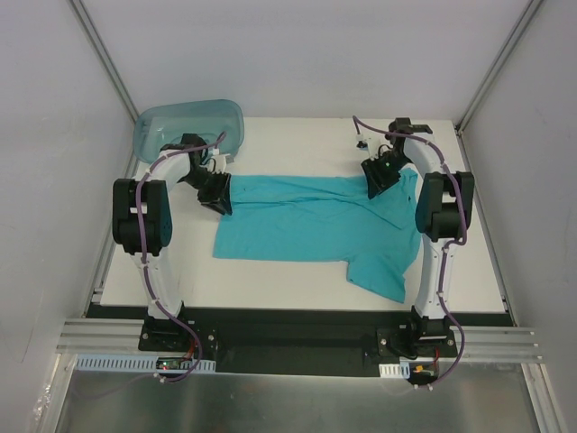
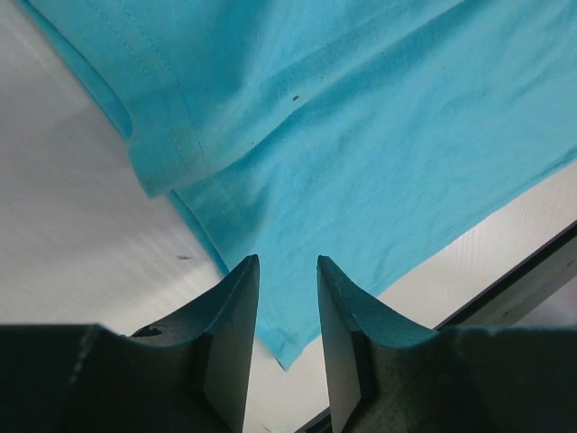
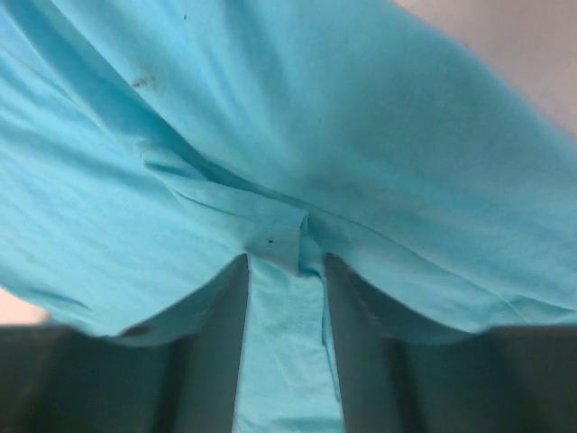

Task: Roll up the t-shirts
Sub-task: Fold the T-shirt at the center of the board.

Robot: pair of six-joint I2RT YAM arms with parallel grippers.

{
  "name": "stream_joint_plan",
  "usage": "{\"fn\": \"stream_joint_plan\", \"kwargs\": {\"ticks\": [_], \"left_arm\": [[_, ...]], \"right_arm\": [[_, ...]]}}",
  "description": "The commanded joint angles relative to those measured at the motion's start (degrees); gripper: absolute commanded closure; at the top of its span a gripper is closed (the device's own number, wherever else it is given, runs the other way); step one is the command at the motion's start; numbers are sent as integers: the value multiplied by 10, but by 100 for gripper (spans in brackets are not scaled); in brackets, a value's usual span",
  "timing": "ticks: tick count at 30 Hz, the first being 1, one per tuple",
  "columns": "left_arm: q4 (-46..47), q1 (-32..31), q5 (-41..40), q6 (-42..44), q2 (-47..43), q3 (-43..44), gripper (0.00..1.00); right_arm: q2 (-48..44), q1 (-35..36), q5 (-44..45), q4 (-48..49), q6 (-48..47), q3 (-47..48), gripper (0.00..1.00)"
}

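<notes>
Shows soft, limp t-shirt (image 1: 306, 225) on surface (image 1: 297, 144), right fingers (image 3: 209, 347) closing on a raised fold, left fingers (image 2: 227, 341) parted over hem; probably best gripped at edges.

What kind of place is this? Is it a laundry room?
More likely a robot test booth in a lab. A left arm and a right arm are bolted to a metal rail, plain white walls box in the table, and a t-shirt lies on it.
</notes>
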Motion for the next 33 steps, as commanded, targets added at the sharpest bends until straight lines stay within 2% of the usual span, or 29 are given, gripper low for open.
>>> {"fn": "stream_joint_plan", "kwargs": {"ticks": [1,2,5,11,12,13,15,17,21,22,26,33], "left_arm": [[-19,-1,3,13,5,23,68],[-19,-1,3,13,6,24,68],[-19,0,4,12,9,30,68],[-19,3,16,11,2,45,68],[-19,6,17,11,0,45,68],[-19,11,18,9,-4,45,68],[-19,18,19,12,-13,40,67],[-19,23,14,15,-20,40,66],[-19,44,9,22,-6,66,66],[-19,46,6,23,1,86,65],[-19,44,2,22,47,139,65],[-16,36,-32,40,110,218,67]], "right_arm": [[-14,4,-21,-20,-3,-2,68],[-18,8,-23,-19,-2,-6,76],[-38,21,-26,-16,-2,-17,87],[-111,53,-24,-23,3,-75,98],[-128,58,-28,-26,4,-112,98],[-145,65,-31,-30,4,-133,97],[-186,85,-39,-47,2,-175,76],[-206,92,-45,-76,10,-217,60],[-222,62,-56,-85,29,-206,57],[-214,35,-58,-81,38,-186,57],[-126,-21,-27,-64,82,-33,58],[-27,-43,45,-5,59,39,62]]}}
